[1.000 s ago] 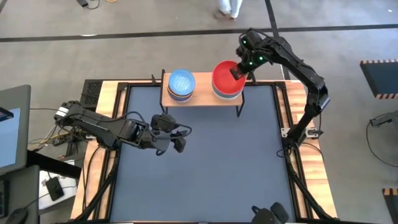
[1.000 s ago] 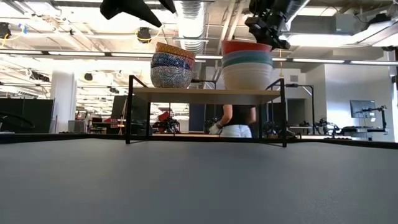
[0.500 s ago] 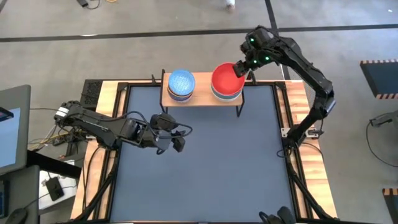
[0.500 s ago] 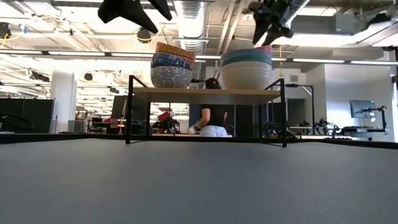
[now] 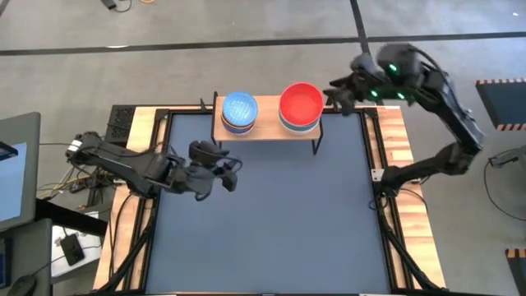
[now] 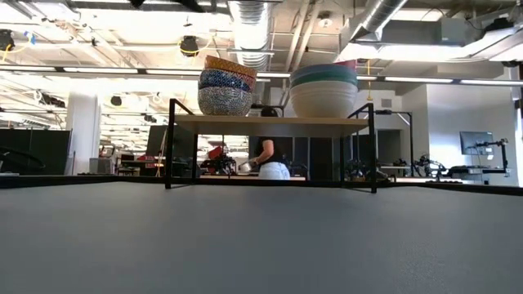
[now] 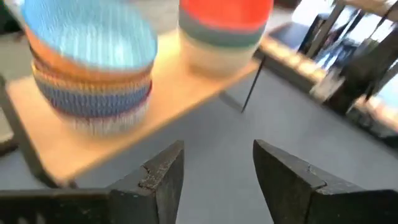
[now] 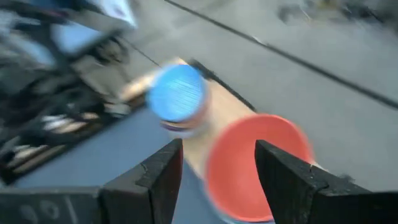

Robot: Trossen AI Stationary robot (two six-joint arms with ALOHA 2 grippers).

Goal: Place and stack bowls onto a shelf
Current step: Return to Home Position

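Observation:
The shelf (image 5: 267,129) stands at the table's far edge on thin black legs. It bears two stacks of bowls. The left stack (image 6: 226,86) has a light blue bowl (image 5: 240,108) on top, and the right stack (image 6: 324,90) has a red bowl (image 5: 301,103) nested on top. My right gripper (image 5: 333,92) hovers open just right of the red bowl, past the shelf's right end. My left gripper (image 5: 233,164) hangs open over the table, on the near side of the shelf's left half. In the left wrist view both stacks (image 7: 93,68) (image 7: 224,28) lie beyond its open fingers (image 7: 214,168).
The dark tabletop (image 5: 271,222) in front of the shelf is bordered by a wooden frame (image 5: 136,131). Beyond the table, a person (image 6: 265,159) shows under the shelf in the low view. A monitor (image 5: 16,168) and cables lie off the table's left edge.
My right gripper has let go of the red bowl, which now sits nested on top of the right stack. It has then risen and drawn back toward the table's right. My left gripper has risen almost out of the low view.

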